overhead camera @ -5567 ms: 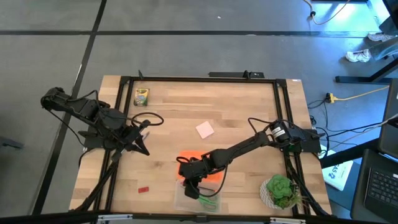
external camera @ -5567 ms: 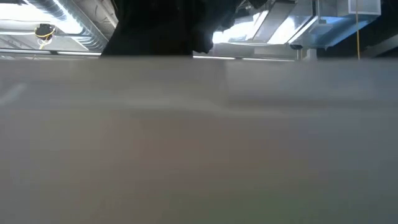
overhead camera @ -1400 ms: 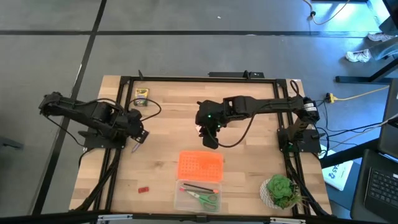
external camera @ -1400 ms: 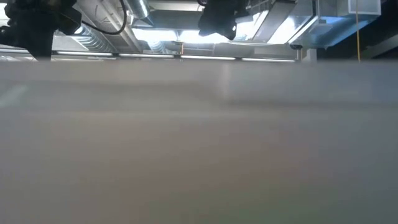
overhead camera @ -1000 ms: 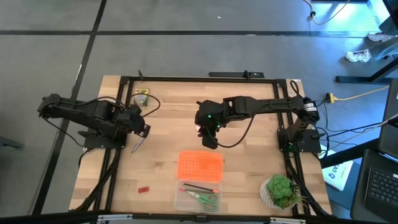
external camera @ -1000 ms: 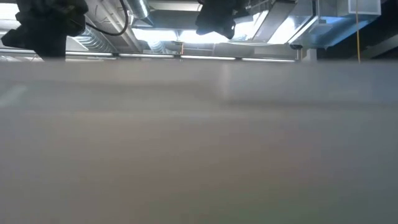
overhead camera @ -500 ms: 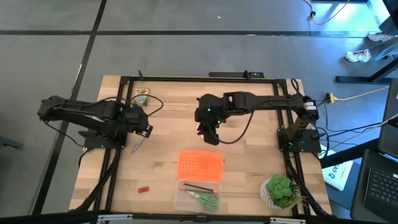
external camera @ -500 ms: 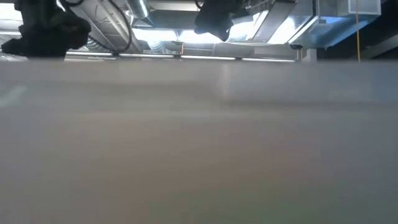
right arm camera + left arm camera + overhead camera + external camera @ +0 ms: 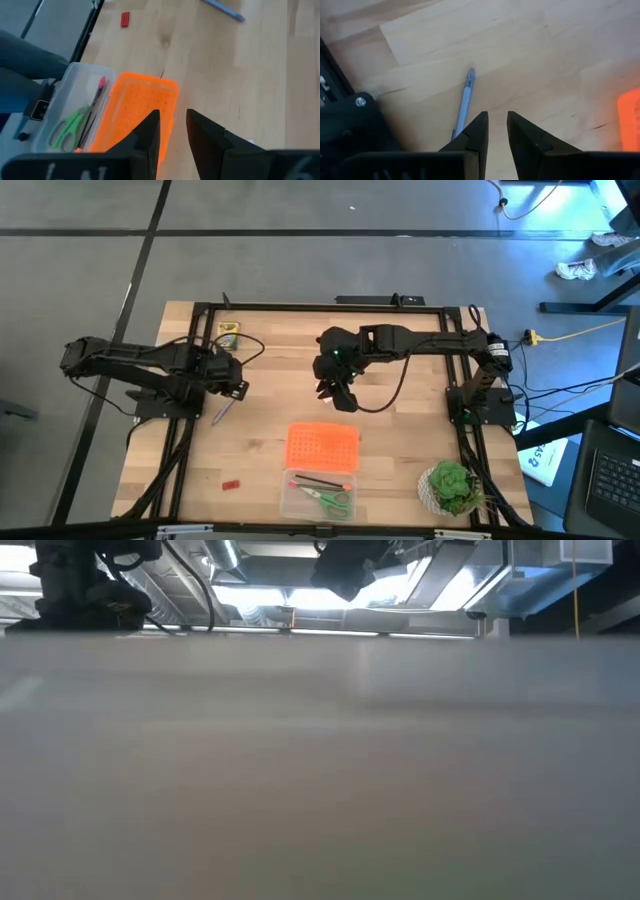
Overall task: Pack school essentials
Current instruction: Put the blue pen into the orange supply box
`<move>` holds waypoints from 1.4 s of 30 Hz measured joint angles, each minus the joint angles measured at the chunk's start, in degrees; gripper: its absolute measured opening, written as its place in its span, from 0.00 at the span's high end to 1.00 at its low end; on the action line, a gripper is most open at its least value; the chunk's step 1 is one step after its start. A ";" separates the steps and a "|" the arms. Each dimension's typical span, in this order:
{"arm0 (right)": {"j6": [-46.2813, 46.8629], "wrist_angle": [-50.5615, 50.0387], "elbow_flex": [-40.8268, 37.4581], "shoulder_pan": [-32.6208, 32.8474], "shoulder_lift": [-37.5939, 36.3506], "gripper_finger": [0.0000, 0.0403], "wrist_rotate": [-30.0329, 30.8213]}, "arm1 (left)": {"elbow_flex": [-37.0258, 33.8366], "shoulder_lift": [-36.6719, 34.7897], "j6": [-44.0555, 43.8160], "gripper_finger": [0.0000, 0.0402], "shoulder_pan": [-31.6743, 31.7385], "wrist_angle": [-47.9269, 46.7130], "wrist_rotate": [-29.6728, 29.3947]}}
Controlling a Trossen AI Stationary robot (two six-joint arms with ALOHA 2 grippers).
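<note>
Bare wood surrounds the left tool [image 9: 497, 131] and right tool [image 9: 172, 131], both seemingly narrowly parted, empty.

Taking the box [image 9: 318, 497] at the surface's [image 9: 400, 450] near edge as landmark: scissors [image 9: 328, 500] and pencils [image 9: 318, 481] inside; lid [image 9: 322, 446] just behind; block [image 9: 231, 483] to its left; plant [image 9: 450, 488] to its right; pen [image 9: 218, 415] behind-left; crayon box [image 9: 229, 332] far behind-left.

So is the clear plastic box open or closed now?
Open: the orange lid lies beside the clear box, scissors visible inside.
</note>
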 joint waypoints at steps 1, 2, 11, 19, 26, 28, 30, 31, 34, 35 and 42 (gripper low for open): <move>-0.35 0.20 0.00 0.03 0.00 0.76 0.33 | 0.00 0.00 0.86 0.84 0.00 0.15 0.00; -0.38 0.42 0.00 0.04 0.00 0.76 0.81 | 0.00 0.00 1.37 0.84 0.00 0.24 -0.02; -0.03 1.13 0.00 0.00 0.00 0.76 2.83 | -0.02 0.00 1.95 0.84 -0.02 0.22 -0.04; -0.13 1.25 0.00 0.00 0.02 0.76 2.83 | -0.02 0.00 2.91 0.84 -0.02 0.23 0.53; -0.16 1.25 0.00 0.00 0.02 0.76 2.84 | -0.04 1.05 5.53 0.84 -0.02 0.43 2.72; -0.04 1.30 0.00 0.00 0.02 0.76 2.85 | -0.07 1.87 5.76 0.84 0.11 -0.49 2.75; -0.04 1.37 0.00 0.00 0.02 0.76 2.85 | -0.07 2.84 6.77 0.84 0.13 -0.23 2.93; -0.16 1.42 0.00 0.00 0.02 0.76 2.85 | -0.07 3.39 6.82 0.83 0.14 -0.31 2.97; -0.07 1.66 0.00 0.00 0.02 0.76 2.85 | -0.07 4.13 6.85 0.80 0.71 0.35 2.97; -0.09 1.69 0.00 0.00 0.02 0.76 2.85 | -0.07 4.26 6.86 0.78 0.90 0.44 2.97; -0.13 1.91 0.00 0.00 0.03 0.76 2.86 | -0.33 4.13 8.94 0.58 1.38 0.17 3.03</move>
